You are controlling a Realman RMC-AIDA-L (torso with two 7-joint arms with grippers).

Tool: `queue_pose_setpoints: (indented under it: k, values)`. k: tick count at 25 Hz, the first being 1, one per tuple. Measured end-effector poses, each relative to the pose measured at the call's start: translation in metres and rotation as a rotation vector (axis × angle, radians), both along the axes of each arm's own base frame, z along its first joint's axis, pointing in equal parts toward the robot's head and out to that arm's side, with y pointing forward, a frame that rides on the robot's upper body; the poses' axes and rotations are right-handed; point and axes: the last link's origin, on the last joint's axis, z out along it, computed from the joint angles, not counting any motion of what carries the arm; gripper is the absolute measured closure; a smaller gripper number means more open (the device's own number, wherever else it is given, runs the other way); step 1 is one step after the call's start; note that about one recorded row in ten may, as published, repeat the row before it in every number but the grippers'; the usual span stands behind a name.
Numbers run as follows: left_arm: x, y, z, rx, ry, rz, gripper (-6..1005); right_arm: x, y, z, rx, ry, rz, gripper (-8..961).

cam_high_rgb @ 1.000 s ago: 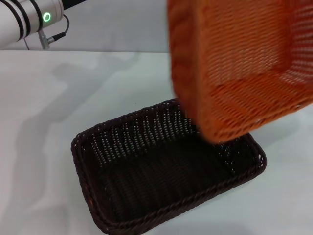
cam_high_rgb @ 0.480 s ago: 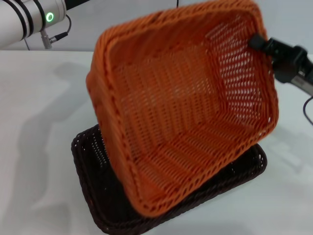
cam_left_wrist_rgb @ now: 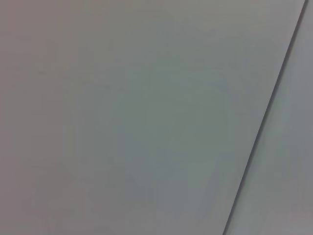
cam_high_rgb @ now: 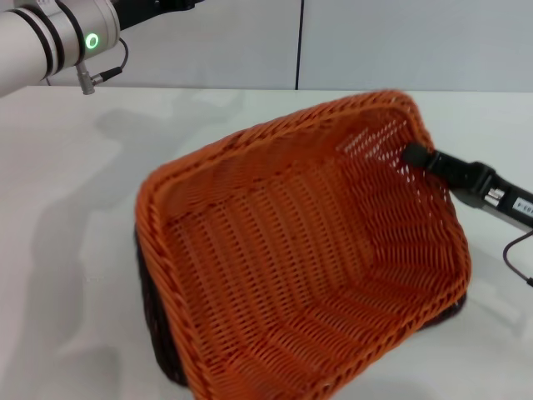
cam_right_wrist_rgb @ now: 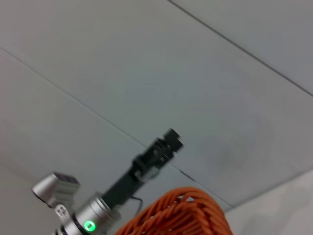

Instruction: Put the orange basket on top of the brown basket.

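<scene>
From the head camera, I had the orange basket (cam_high_rgb: 300, 267) tilted over the brown basket (cam_high_rgb: 154, 325), its open side facing me and its near-left end low. Only dark slivers of the brown one showed at the near-left edge and by the right corner, so orange covered nearly all of it on the white table (cam_high_rgb: 67, 217). The right gripper (cam_high_rgb: 414, 155) sat at the orange basket's far-right rim, its dark fingers closed on the braided edge. My left arm hung parked at the far left, above the table.

The left wrist camera gave me only a plain grey wall panel (cam_left_wrist_rgb: 137, 117) with one dark seam.

On the right wrist camera, I caught a curl of the orange rim against the wall, and beyond it the left gripper (cam_right_wrist_rgb: 169, 138) raised in the air; I couldn't tell how its fingers stood.
</scene>
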Motion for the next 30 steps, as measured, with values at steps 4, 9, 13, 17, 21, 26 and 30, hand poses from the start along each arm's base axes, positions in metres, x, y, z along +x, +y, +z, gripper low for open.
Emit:
queue_pose_setpoints:
  k: [4,9,13,17,21,26,30]
  values:
    - [-0.001,0.000,-0.002,-0.005,-0.001,0.004,134,0.002,0.000,-0.003,-0.011,-0.010,-0.010,693]
    - [0.003,0.000,-0.003,-0.010,-0.001,-0.005,133,0.003,0.003,-0.004,-0.014,-0.032,-0.023,692]
    - [0.004,0.001,-0.003,-0.010,0.000,-0.010,133,0.006,0.009,0.006,0.005,-0.051,-0.027,519]
    - [0.011,0.003,0.003,0.003,-0.029,-0.026,133,0.015,0.021,0.041,0.112,-0.093,-0.035,282]
    - [0.014,0.003,0.008,0.020,-0.071,-0.034,133,0.020,0.029,0.062,0.194,-0.148,-0.037,278]
    - [0.010,-0.003,0.012,0.043,-0.131,-0.059,133,0.030,0.037,0.096,0.405,-0.236,-0.040,277]
    - [0.001,-0.011,0.015,0.055,-0.177,-0.071,133,0.038,0.055,0.122,0.644,-0.384,-0.073,277]
